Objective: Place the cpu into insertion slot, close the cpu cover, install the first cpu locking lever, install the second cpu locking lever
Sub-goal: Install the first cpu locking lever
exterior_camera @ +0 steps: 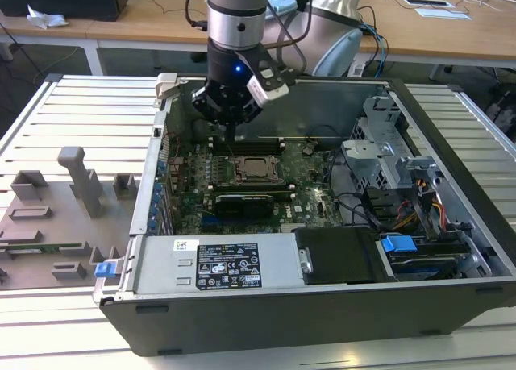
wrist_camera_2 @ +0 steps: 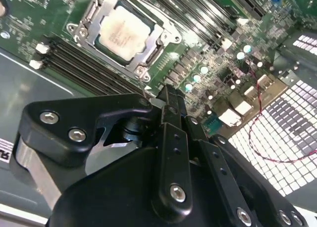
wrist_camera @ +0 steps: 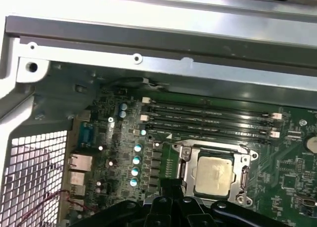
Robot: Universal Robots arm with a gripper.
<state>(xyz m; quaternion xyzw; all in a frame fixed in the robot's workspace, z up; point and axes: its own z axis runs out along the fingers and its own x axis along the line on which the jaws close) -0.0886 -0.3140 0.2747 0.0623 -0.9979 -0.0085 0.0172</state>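
The cpu (exterior_camera: 252,168) lies flat in the insertion slot (wrist_camera_2: 105,49) amid the green motherboard, its pale silver top up; both wrist views show it (wrist_camera_2: 125,31) (wrist_camera: 214,175). The cpu cover (wrist_camera_2: 84,33) (wrist_camera: 184,173) is a metal frame lying down around the chip. My gripper (exterior_camera: 231,133) hangs just above the board beside the socket, on the side of the long memory slots and the case's back wall. Its black fingers (wrist_camera_2: 167,101) are pressed together with nothing between them. The gripper (wrist_camera: 166,190) is apart from the chip and the cover.
Long black memory slots (wrist_camera: 208,115) run between the socket and the case wall (wrist_camera: 163,44). A black expansion card (exterior_camera: 242,202) and the power supply (exterior_camera: 218,265) lie nearer the front. A drive cage (exterior_camera: 387,156) and cables fill the exterior view's right. Grey fixtures (exterior_camera: 76,180) stand outside at the left.
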